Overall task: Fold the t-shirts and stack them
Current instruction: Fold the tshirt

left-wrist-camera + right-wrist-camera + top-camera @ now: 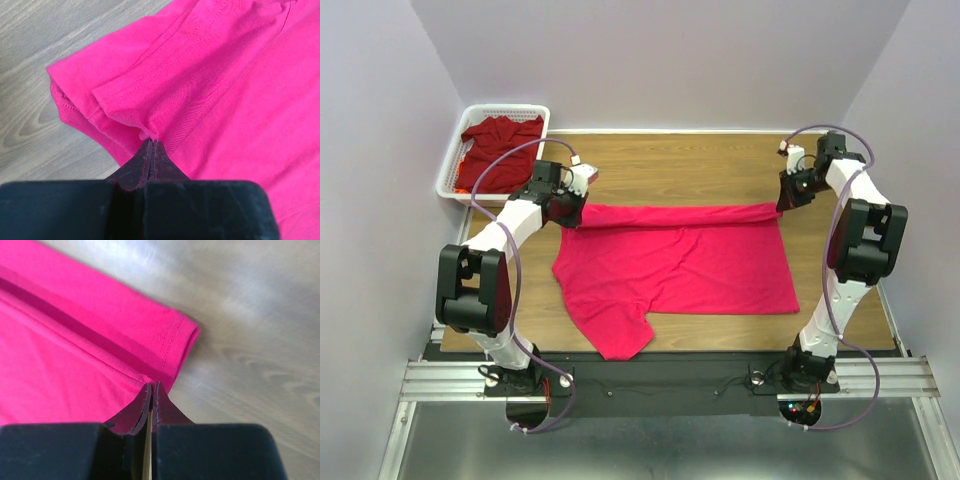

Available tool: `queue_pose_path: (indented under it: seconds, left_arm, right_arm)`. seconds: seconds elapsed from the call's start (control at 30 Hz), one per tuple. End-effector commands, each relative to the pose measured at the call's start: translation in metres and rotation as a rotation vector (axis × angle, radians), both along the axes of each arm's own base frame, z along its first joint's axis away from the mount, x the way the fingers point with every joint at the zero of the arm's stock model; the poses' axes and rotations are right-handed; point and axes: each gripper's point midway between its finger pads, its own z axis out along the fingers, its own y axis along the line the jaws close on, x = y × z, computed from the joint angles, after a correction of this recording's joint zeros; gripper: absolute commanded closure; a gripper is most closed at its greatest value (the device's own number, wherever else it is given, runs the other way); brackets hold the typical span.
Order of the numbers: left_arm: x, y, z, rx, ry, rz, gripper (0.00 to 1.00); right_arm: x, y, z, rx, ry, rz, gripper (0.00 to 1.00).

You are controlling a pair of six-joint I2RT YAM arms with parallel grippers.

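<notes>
A bright pinkish-red t-shirt lies spread on the wooden table, its far edge lifted and folded into a narrow strip between my two grippers. My left gripper is shut on the shirt's far left corner, by the sleeve hem. My right gripper is shut on the far right hemmed corner. One sleeve hangs toward the near edge. A darker maroon-red t-shirt lies crumpled in the basket.
A white plastic mesh basket stands at the far left corner of the table. Bare wood shows behind the shirt and along the right side. A black rail runs along the near edge.
</notes>
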Motion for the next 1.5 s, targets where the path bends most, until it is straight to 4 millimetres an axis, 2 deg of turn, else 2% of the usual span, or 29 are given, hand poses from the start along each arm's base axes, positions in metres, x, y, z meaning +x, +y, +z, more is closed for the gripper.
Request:
queue_pose_path:
  seconds: [0.0, 0.1, 0.13, 0.2, 0.23, 0.27, 0.33, 0.43, 0.5, 0.6, 0.63, 0.83, 1.13, 1.47]
  left_arm:
    - [-0.006, 0.0, 0.0, 0.032, -0.009, -0.039, 1.0]
    - [-0.015, -0.003, -0.017, 0.073, 0.028, -0.087, 1.0]
    - [-0.018, -0.004, -0.021, 0.086, 0.038, -0.114, 0.96]
    - [-0.023, -0.005, -0.026, 0.091, 0.083, -0.143, 0.85]
    - [-0.026, -0.008, -0.028, 0.085, 0.098, -0.187, 0.66]
    - [-0.029, -0.01, -0.027, 0.078, 0.111, -0.201, 0.57]
    - [-0.026, -0.014, -0.017, 0.053, 0.103, -0.212, 0.45]
    - [-0.013, -0.02, 0.003, 0.015, 0.062, -0.19, 0.44]
    - [0.0, -0.027, 0.017, -0.014, 0.034, -0.186, 0.44]
    - [0.014, -0.032, 0.015, -0.037, 0.046, -0.161, 0.45]
    - [0.023, -0.033, 0.014, -0.039, 0.047, -0.145, 0.46]
    - [0.046, -0.029, 0.004, -0.024, 0.061, -0.08, 0.48]
    - [0.058, -0.014, -0.014, 0.029, 0.074, -0.014, 0.48]
    - [0.059, 0.004, -0.026, 0.077, 0.094, 0.013, 0.48]
  right_arm:
    - [-0.012, -0.006, -0.007, -0.015, 0.024, 0.012, 1.0]
    - [-0.016, -0.008, -0.021, -0.029, 0.057, 0.017, 0.98]
    - [-0.016, -0.009, -0.024, -0.033, 0.064, 0.016, 0.94]
    - [-0.018, -0.012, -0.028, -0.048, 0.077, 0.016, 0.83]
    - [-0.018, -0.013, -0.027, -0.052, 0.076, 0.015, 0.66]
    - [-0.018, -0.012, -0.022, -0.054, 0.069, 0.016, 0.59]
    - [-0.016, -0.012, -0.013, -0.053, 0.052, 0.01, 0.47]
    - [-0.004, -0.01, 0.013, -0.032, -0.001, -0.016, 0.43]
    - [0.002, -0.006, 0.021, -0.001, -0.017, -0.02, 0.42]
    - [0.008, 0.003, 0.028, 0.049, -0.014, -0.029, 0.46]
    - [0.009, 0.008, 0.025, 0.064, 0.002, -0.025, 0.5]
    - [0.007, 0.021, 0.002, 0.075, 0.063, -0.014, 0.62]
    - [-0.009, 0.016, -0.037, 0.023, 0.161, -0.01, 0.64]
    - [-0.021, 0.007, -0.049, -0.036, 0.19, 0.009, 0.67]
